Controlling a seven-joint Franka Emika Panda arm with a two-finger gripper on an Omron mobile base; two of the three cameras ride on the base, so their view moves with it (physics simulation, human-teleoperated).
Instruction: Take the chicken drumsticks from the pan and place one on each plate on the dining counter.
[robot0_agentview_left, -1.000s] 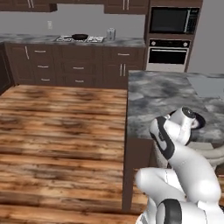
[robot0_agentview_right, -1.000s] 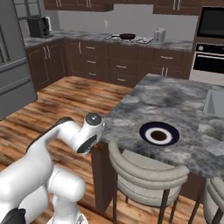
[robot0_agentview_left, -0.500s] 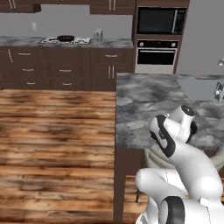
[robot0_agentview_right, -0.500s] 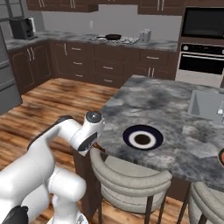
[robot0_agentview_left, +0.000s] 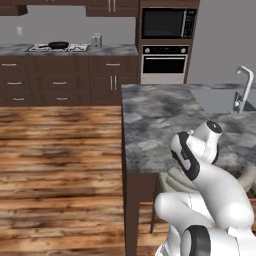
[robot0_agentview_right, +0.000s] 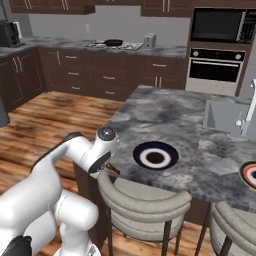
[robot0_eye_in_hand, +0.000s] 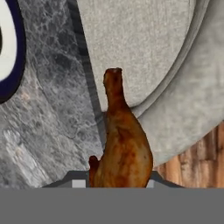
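- Chicken drumstick (robot0_eye_in_hand: 121, 144): clamped in the wide-open claw (robot0_eye_in_hand: 117, 181), beside the dining counter (robot0_agentview_right: 190, 135) edge, over a stool (robot0_eye_in_hand: 144, 43);
- Risk: loose grip drops it short of the navy-rimmed plate (robot0_agentview_right: 155, 155).

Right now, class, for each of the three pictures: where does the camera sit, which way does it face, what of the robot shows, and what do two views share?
Left base view: behind the arm's left, facing the grey marbled dining counter and wall oven; white arm lower right.
Right base view: behind the arm's right, facing the same counter, with the round navy-rimmed plate and reddish-brown-rimmed plate; arm lower left.
Hand view: on the hand, looking along the glazed orange-brown drumstick it grips, over the counter edge and a grey stool.
Shared: counter, oven, distant dark pan.
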